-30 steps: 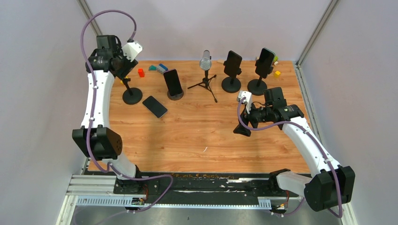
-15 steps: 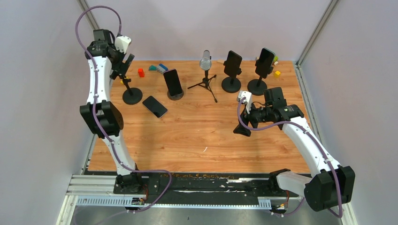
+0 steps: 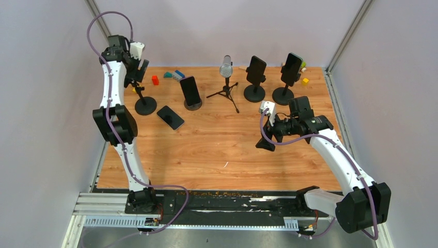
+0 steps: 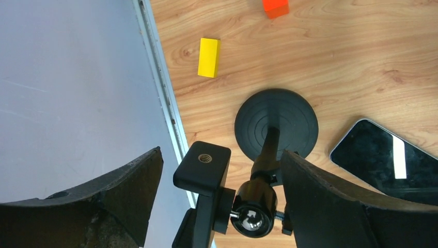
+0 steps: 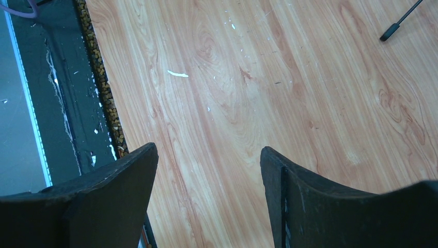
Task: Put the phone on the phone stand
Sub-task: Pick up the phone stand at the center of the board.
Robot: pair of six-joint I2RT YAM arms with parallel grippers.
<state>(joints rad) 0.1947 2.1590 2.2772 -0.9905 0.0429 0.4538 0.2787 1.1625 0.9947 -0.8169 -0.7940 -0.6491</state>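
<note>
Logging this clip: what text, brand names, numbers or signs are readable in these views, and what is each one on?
No text can be read in any view.
The flat phone shows only a dark, blank screen.
The empty phone stand, yellow block and red block carry no markings.
The microphone and the standing phones are too small in the top view to show any label.

Phone (image 3: 170,117) flat on table (image 3: 217,150), just right of phone stand (image 3: 145,105); microphone (image 3: 226,67) further right.

Microphone (image 3: 226,67) on tripod (image 3: 225,93), back centre; red block (image 3: 155,80), yellow block (image 4: 208,50) far left.
</note>
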